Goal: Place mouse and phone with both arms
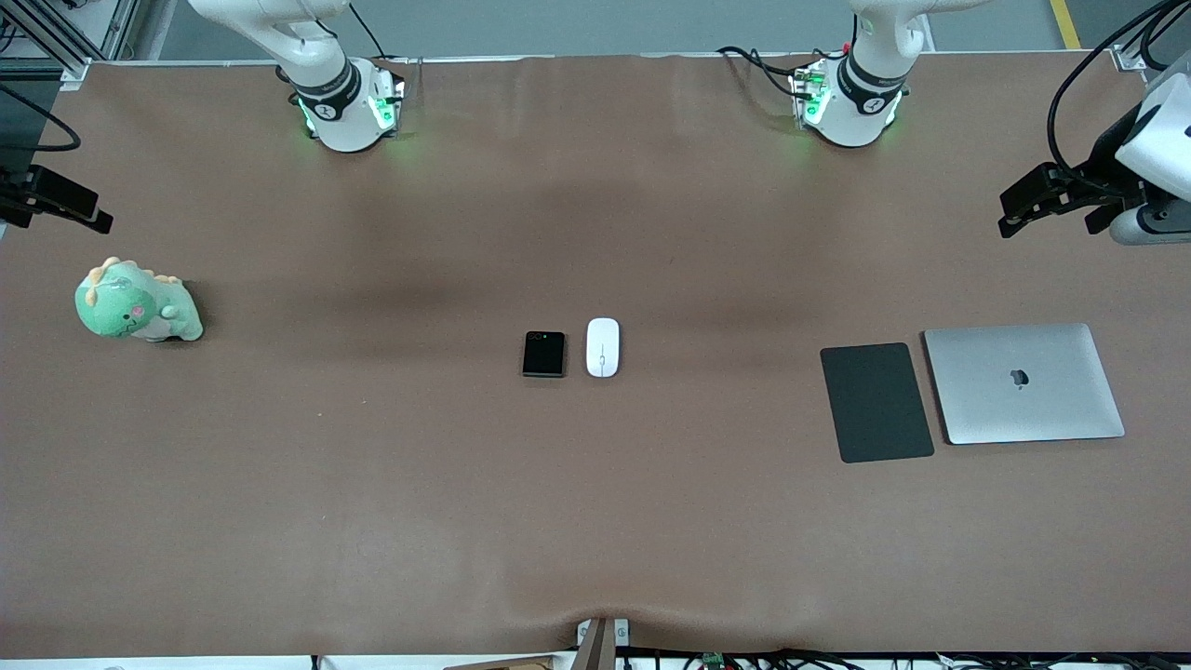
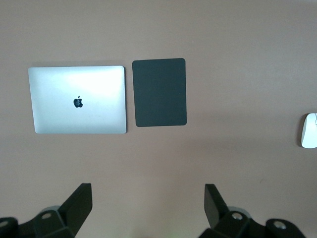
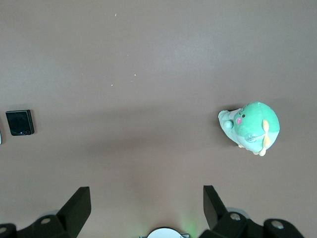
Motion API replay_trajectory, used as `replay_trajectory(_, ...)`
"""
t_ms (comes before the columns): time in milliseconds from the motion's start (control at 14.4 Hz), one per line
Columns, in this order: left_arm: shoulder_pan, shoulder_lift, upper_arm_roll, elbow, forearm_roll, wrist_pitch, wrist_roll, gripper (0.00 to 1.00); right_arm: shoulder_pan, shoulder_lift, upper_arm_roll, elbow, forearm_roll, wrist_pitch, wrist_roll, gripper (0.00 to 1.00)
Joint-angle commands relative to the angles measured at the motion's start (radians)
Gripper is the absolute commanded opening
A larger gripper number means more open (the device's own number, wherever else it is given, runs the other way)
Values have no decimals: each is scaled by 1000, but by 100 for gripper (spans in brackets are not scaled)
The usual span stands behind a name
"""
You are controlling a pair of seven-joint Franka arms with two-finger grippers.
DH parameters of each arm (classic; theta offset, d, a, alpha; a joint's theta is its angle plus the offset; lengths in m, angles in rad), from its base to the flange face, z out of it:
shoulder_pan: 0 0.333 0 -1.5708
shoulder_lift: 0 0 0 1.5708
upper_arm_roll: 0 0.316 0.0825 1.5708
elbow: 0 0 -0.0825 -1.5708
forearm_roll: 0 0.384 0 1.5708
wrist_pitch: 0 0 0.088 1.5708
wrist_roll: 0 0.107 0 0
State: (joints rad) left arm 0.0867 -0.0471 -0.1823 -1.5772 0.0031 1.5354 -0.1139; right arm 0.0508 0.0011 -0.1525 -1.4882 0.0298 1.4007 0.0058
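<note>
The white mouse (image 1: 603, 347) and the black phone (image 1: 543, 354) lie side by side at the middle of the table, the mouse toward the left arm's end. My left gripper (image 1: 1016, 210) hangs open and empty over the left arm's end of the table, high above the tabletop; its wrist view shows its spread fingers (image 2: 79, 203) and the mouse (image 2: 309, 130) at the picture's edge. My right gripper (image 1: 93, 216) hangs open and empty over the right arm's end; its wrist view shows its spread fingers (image 3: 79, 206) and the phone (image 3: 20, 122).
A dark grey mouse pad (image 1: 875, 402) and a closed silver laptop (image 1: 1023, 383) lie beside each other toward the left arm's end. A green dinosaur plush (image 1: 138, 302) sits toward the right arm's end. The brown table cover (image 1: 372, 484) spans the table.
</note>
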Motion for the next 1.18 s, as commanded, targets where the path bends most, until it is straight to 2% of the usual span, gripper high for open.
replay_trajectory(0, 2, 1, -5, 16, -17, -21, 7, 100, -5, -6, -2, 3, 16, -11, -7, 100)
replay_trajectory(834, -1, 21, -3, 31, -17, -21, 5, 100, -12, 16, -2, 32, 7, -6, -9, 100)
replay_trajectory(1112, -34, 68, -5, 28, -49, -12, -3, 100, -14, 16, -4, 32, 6, -6, -9, 100)
